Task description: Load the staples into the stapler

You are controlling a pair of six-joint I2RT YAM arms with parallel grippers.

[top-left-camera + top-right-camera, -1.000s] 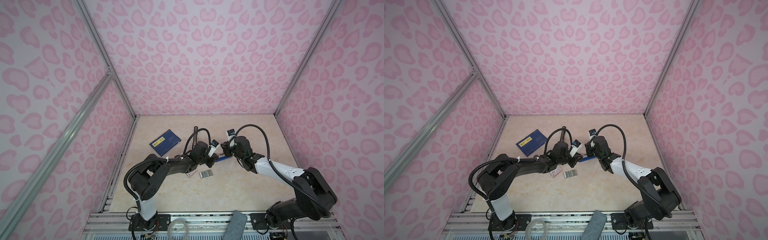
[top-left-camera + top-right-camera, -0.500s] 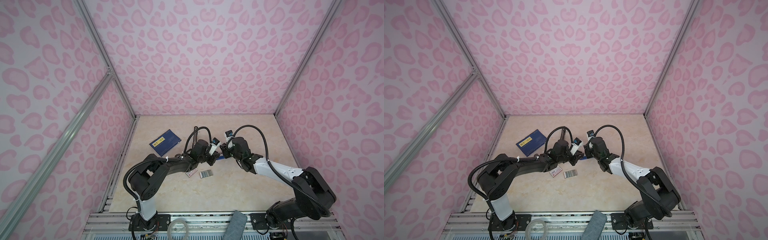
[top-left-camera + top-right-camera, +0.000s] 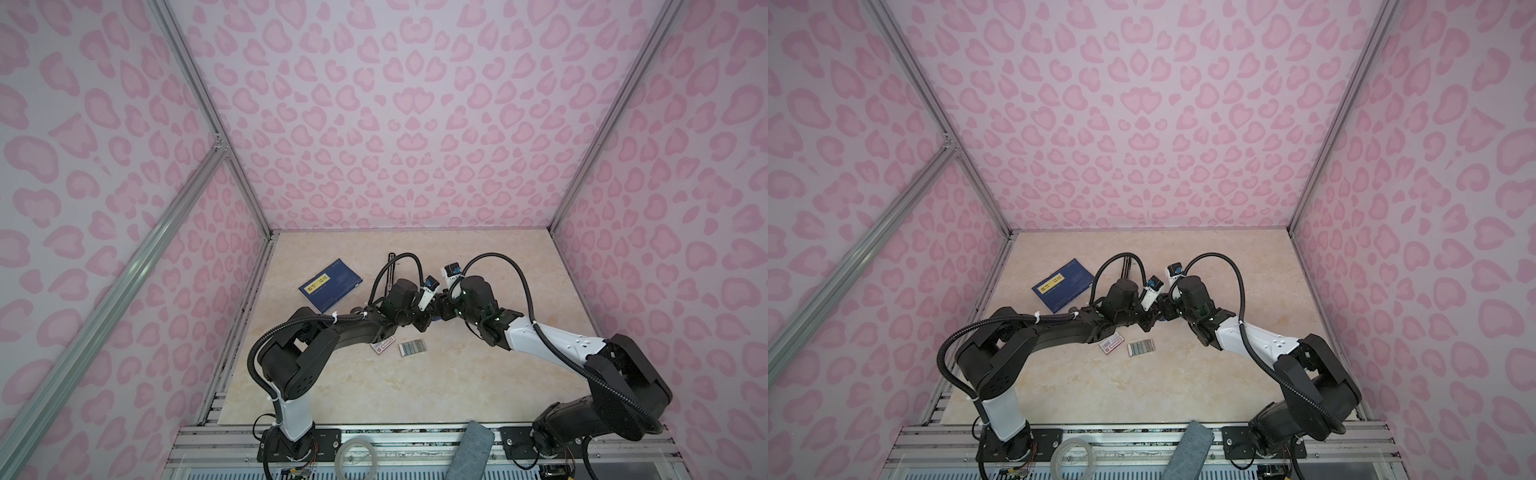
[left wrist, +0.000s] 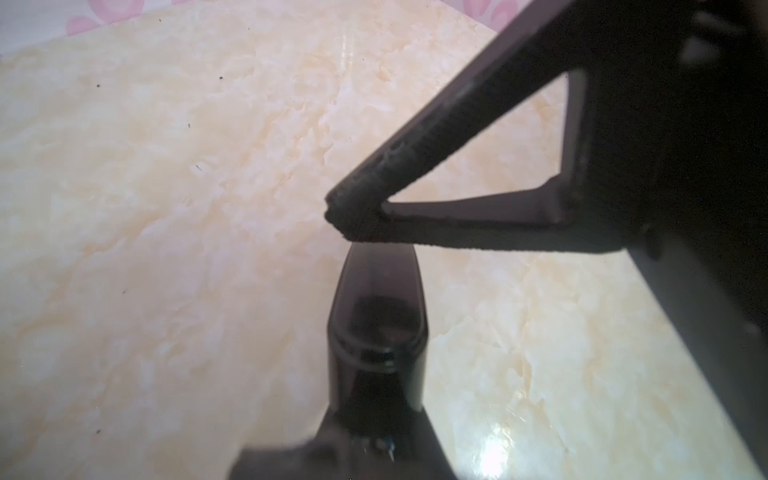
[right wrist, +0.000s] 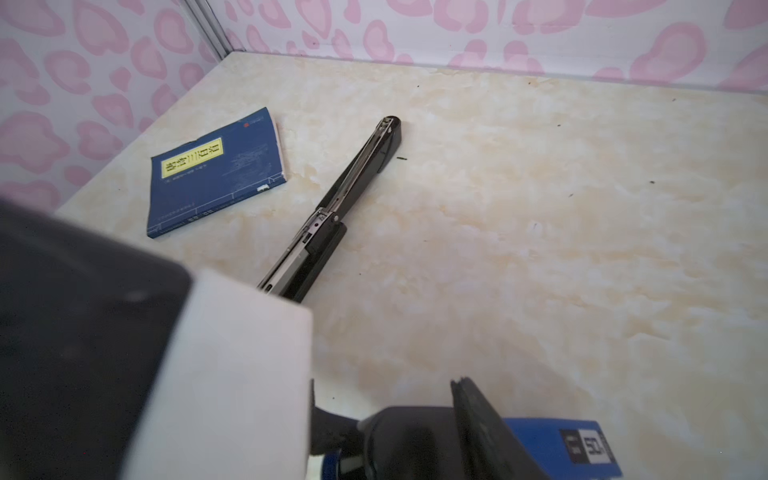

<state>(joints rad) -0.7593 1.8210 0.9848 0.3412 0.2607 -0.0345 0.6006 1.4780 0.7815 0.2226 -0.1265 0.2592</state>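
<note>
A black stapler point(image 5: 332, 208) lies opened flat at the back of the table, its metal channel facing up; in both top views it point(image 3: 390, 266) is partly behind cables. The staples point(image 3: 412, 348) lie as a small grey rectangle in front of the arms. The two grippers meet over a blue-and-black item point(image 5: 548, 444). My left gripper point(image 4: 374, 449) is shut on its glossy black end point(image 4: 378, 332). My right gripper point(image 5: 399, 424) stands open, its fingers point(image 5: 478, 415) on either side of that black end. In a top view the left gripper point(image 3: 422, 322) and right gripper point(image 3: 440, 309) nearly touch.
A dark blue booklet point(image 3: 330, 286) with a yellow label lies at the back left. A small white red-labelled box point(image 3: 382, 345) sits just left of the staples. The left arm's white camera housing point(image 5: 228, 374) blocks much of the right wrist view. Pink patterned walls enclose three sides.
The right gripper has shifted slightly left and nearer, closing in on the left gripper, and its jaws have widened. The left arm has barely moved.
</note>
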